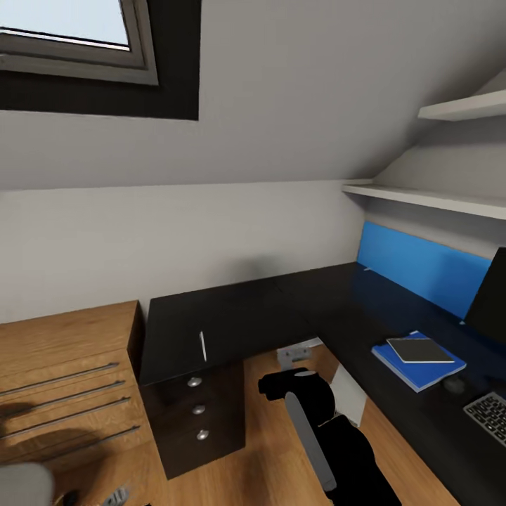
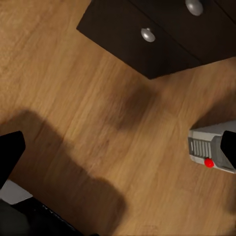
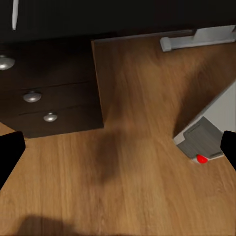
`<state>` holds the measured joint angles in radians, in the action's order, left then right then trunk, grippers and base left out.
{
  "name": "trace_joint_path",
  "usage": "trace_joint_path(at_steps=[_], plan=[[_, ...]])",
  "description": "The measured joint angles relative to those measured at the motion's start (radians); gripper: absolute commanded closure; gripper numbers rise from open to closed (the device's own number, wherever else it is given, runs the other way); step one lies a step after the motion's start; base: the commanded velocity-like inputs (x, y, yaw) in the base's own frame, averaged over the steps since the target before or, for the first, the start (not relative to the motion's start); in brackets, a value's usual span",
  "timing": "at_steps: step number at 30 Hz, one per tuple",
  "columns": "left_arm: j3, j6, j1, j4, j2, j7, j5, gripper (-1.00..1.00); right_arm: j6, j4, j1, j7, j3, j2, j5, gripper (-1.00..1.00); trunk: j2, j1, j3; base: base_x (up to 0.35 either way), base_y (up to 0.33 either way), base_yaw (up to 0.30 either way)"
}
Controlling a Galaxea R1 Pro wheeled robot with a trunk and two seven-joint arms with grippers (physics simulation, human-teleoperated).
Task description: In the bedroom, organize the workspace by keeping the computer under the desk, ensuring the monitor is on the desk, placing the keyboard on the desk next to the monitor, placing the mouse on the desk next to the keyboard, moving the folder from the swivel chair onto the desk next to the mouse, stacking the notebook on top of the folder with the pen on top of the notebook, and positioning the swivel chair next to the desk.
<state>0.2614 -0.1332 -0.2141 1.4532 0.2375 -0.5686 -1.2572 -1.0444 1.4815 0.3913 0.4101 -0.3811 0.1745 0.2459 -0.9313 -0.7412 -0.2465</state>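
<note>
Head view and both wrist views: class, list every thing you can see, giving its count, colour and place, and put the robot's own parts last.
Desk: one, black, L-shaped, along the wall.
Desk drawers: three, black with round silver knobs, under the desk's left end.
Pen: one, white, on the desk above the drawers.
Folder: one, blue, on the desk's right wing.
Notebook: one, dark grey, lying on the folder.
Keyboard: one, grey, partly cut off, near the folder.
Monitor: one, black, partly cut off at the right edge.
Computer: one, white-grey, on the floor under the desk.
Wooden dresser: one, brown, left of the desk.
Shelves: two, white, on the wall.
Right arm: one, black, low in the head view.
</note>
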Motion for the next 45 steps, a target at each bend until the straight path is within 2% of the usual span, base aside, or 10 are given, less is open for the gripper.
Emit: trace_joint_path(at_steps=[12, 16, 23, 35, 38, 41, 42, 45], plan=[[0.000, 0.047, 0.004, -0.065, -0.003, 0.000, 0.009, -1.00, 0.000, -0.016, 0.015, 0.011, -0.007, 0.000, -0.002, -1.00, 0.084, 0.046, 0.049, 0.000, 0.000, 0.228], [-0.001, 0.051, 0.006, -0.073, -0.002, 0.002, 0.009, -1.00, 0.000, -0.120, 0.071, 0.011, -0.009, 0.000, 0.002, -1.00, 0.112, 0.061, 0.066, 0.000, 0.000, 0.212], [-0.003, 0.052, 0.007, -0.078, -0.003, 0.002, 0.003, -1.00, 0.000, -0.182, 0.110, 0.011, -0.007, 0.000, 0.007, -1.00, 0.161, 0.088, 0.095, 0.000, 0.000, 0.203], [0.000, 0.053, 0.008, -0.080, -0.007, 0.000, 0.012, -1.00, 0.000, -0.197, 0.118, 0.005, -0.003, 0.000, 0.011, -1.00, 0.245, 0.134, 0.142, 0.000, 0.000, 0.125], [0.000, 0.053, 0.008, -0.081, -0.008, 0.002, 0.013, -1.00, 0.000, -0.212, 0.120, 0.007, -0.002, 0.000, 0.014, -1.00, 0.246, 0.134, 0.143, 0.000, 0.000, 0.010], [0.005, 0.052, 0.008, -0.081, -0.009, 0.008, 0.010, -1.00, 0.051, -0.245, 0.137, 0.009, -0.002, 0.000, 0.038, -1.00, 0.246, 0.134, 0.143, 0.000, 0.000, 0.004], [0.007, 0.051, 0.008, -0.080, -0.009, 0.024, 0.010, -1.00, 0.109, -0.288, 0.153, 0.011, -0.004, 0.000, 0.072, -1.00, 0.246, 0.134, 0.143, 0.000, 0.000, 0.002], [0.010, 0.046, 0.008, -0.081, -0.008, 0.057, 0.011, -1.00, 0.240, -0.365, 0.176, 0.017, -0.013, 0.000, 0.127, -1.00, 0.246, 0.134, 0.143, 0.000, 0.000, 0.001]])
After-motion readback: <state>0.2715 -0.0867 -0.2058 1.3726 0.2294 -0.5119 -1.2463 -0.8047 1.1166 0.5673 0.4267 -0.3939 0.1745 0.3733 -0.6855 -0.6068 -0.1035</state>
